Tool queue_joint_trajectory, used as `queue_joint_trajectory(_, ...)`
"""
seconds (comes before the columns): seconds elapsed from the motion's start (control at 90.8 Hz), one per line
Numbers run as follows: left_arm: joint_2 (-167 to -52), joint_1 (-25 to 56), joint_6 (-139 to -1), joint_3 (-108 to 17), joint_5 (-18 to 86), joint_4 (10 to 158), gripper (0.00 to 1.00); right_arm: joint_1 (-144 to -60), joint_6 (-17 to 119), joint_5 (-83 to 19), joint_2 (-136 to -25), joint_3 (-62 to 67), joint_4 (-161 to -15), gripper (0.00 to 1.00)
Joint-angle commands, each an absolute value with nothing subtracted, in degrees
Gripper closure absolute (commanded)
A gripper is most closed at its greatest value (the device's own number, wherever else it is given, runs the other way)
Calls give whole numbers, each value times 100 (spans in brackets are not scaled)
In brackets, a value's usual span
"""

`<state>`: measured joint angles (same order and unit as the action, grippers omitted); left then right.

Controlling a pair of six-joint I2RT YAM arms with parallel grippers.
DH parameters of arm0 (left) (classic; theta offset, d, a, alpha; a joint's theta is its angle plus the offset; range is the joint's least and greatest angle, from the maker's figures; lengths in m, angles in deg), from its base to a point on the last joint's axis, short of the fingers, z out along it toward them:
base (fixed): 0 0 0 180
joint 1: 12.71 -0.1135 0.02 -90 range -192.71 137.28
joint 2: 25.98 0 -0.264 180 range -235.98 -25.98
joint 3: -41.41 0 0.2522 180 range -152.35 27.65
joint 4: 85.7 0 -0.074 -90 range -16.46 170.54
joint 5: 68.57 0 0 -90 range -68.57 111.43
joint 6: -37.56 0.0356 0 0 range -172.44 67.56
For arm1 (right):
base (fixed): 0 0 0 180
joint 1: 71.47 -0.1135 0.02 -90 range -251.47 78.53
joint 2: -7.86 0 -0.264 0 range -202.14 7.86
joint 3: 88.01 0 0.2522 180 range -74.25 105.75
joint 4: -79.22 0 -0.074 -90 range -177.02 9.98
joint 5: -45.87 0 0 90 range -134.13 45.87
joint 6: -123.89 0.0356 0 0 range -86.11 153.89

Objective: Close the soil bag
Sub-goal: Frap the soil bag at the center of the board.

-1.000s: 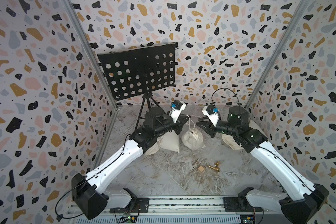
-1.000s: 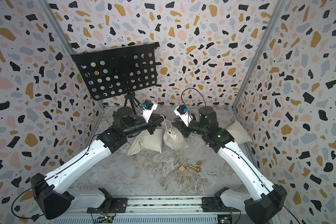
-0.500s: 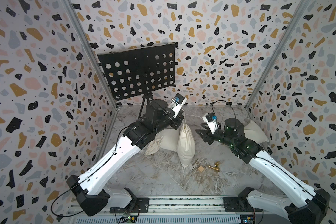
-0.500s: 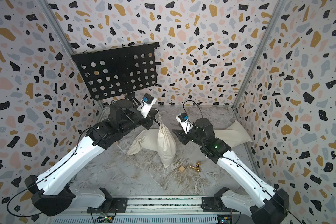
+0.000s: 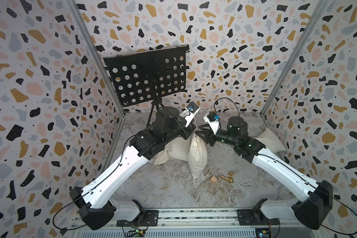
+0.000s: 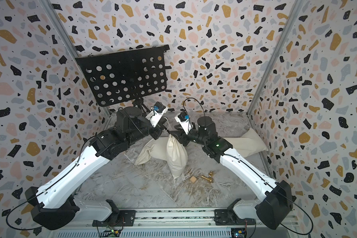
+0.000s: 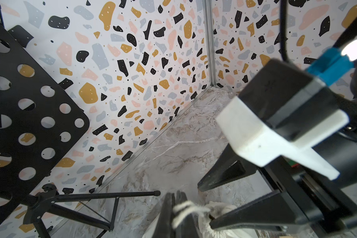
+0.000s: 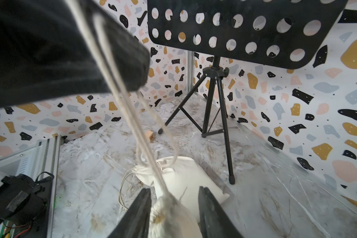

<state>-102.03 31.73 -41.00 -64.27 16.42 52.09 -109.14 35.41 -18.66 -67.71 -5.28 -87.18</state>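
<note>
The soil bag (image 5: pixel 197 158) (image 6: pixel 176 157) is a cream cloth drawstring sack. It hangs upright at mid-floor with its bottom corner touching the marble. My left gripper (image 7: pixel 175 208) (image 5: pixel 191 129) is shut on the bag's white drawstring (image 8: pixel 130 115), which runs taut from the gathered neck (image 8: pixel 165 206) up to it. My right gripper (image 8: pixel 174 188) (image 5: pixel 198 135) is open and straddles the neck. One finger (image 8: pixel 141 208) lies against the gathers; the other finger (image 8: pixel 209 208) stands apart from them.
A second cream bag (image 5: pixel 176 147) (image 8: pixel 191 175) lies behind the hanging one, a third (image 5: pixel 271 140) against the right wall. A black perforated music stand (image 5: pixel 148 80) on a tripod (image 8: pixel 214 107) stands at back left. A wooden cube (image 5: pixel 213 179) and brass pieces (image 5: pixel 228 177) lie in front.
My left gripper pulled the drawstring upward, so the slumped bag now hangs stretched out. My right gripper backed off, then came in around the neck, its jaws narrower than half a second ago.
</note>
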Motion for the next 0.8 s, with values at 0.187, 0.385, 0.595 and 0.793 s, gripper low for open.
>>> queue_joint_trajectory(0.187,-9871,3210,-4027,-6618,1775,5627,100,-10926,3708,-1318,-7135,-82,-8537,83)
queue_joint_trajectory(0.385,-9607,3211,-4146,-6797,1525,5760,100,-10926,3445,-1642,-7377,-365,-7977,93)
queue_joint_trajectory(0.595,-9233,3202,-4296,-7677,1999,5622,100,-10745,3231,-2883,-8010,-685,-7263,90)
queue_joint_trajectory(0.793,-9074,3202,-4508,-8638,2282,5309,100,-10225,3091,-4143,-8361,-455,-6729,89)
